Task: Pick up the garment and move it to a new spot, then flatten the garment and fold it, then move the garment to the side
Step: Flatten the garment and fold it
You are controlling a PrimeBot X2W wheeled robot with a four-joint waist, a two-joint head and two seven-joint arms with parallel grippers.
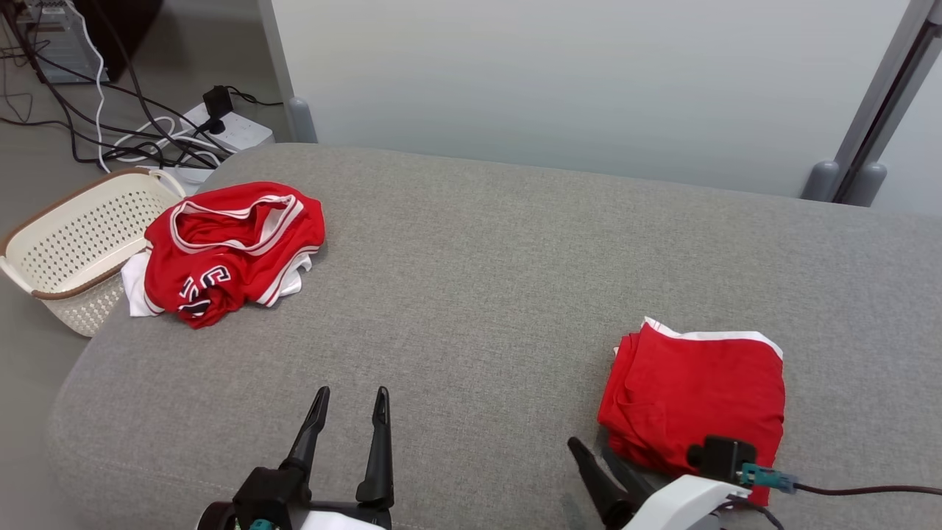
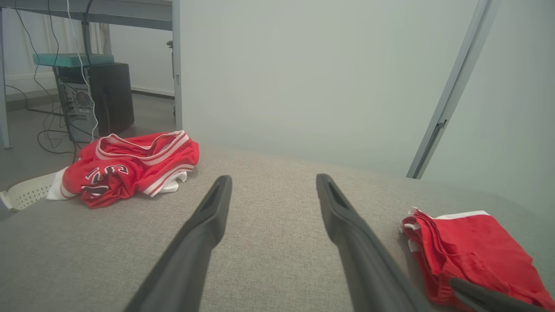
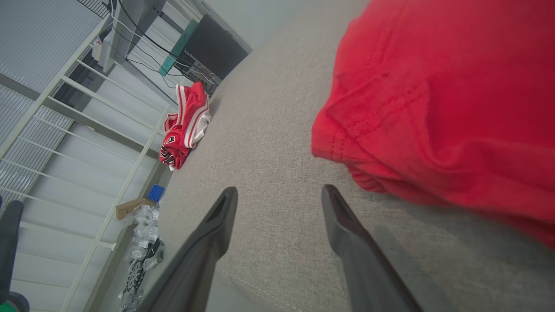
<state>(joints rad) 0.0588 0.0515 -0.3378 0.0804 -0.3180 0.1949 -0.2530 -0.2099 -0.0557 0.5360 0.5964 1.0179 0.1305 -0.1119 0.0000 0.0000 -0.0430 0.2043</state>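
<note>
Garment (image 1: 695,390): red, white trim, folded into a squarish stack, lying on right part of grey upholstered surface (image 1: 471,294), near front edge. Just beside stack's near-left corner, right fingers (image 1: 592,471) spread apart, gripping nothing; in right wrist view, bare grey fabric between them, red cloth off to one side. At lower centre-left, left fingers (image 1: 379,442) spread wide, empty, well apart from the stack. Second red jersey (image 1: 232,250), crumpled, white stripes and lettering, at far left corner of surface, next to perforated cream basket (image 1: 66,243) on floor.
</note>
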